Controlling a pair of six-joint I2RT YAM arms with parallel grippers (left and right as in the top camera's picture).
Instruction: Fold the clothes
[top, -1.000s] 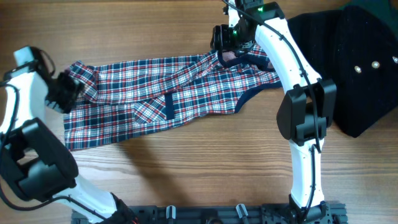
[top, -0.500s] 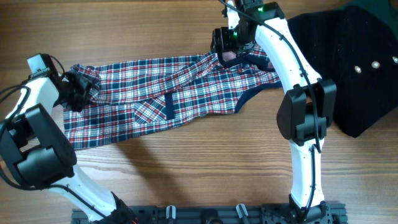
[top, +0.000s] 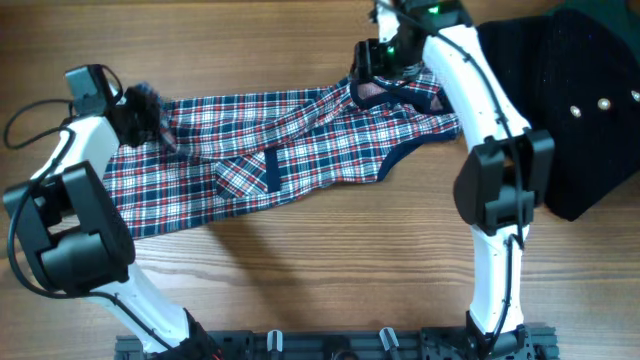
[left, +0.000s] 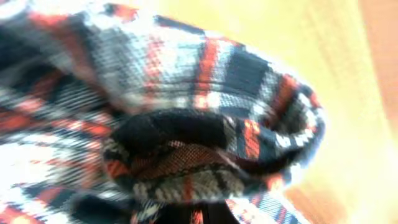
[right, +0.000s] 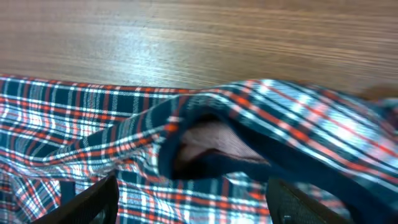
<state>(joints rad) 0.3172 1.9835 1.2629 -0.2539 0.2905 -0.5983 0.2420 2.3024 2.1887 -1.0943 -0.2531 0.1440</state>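
The work is at the opening step of the fold, with both arms taking hold of opposite ends of the plaid sleeveless garment (top: 300, 140), which lies stretched flat, though rumpled, across the wooden table (top: 300, 290) from the left arm to the right arm, one navy-trimmed patch pocket (top: 272, 170) facing up near its middle. The left gripper (top: 140, 105) sits at the garment's far left corner with its jaws fully closed. In the left wrist view a bunched roll of plaid cloth fills the picture right at the camera, so it appears to have the hem pinched, though the fingertips themselves are hidden by the cloth. The right gripper (top: 383, 68) hangs over the neck end, where the navy trim curls. Its two fingers (right: 93, 199) stand wide apart, one on each side of a raised fold of trimmed edge, and nothing is clamped between them. The next move probably calls for the right jaws to come down and close on that trimmed edge, catching both layers. Then both arms would have to lift evenly and carry the far edge toward the near one, keeping the cloth taut enough not to sag. The black studded garment (top: 570, 130) lies just beside the right arm and ought to stay out of the grip.
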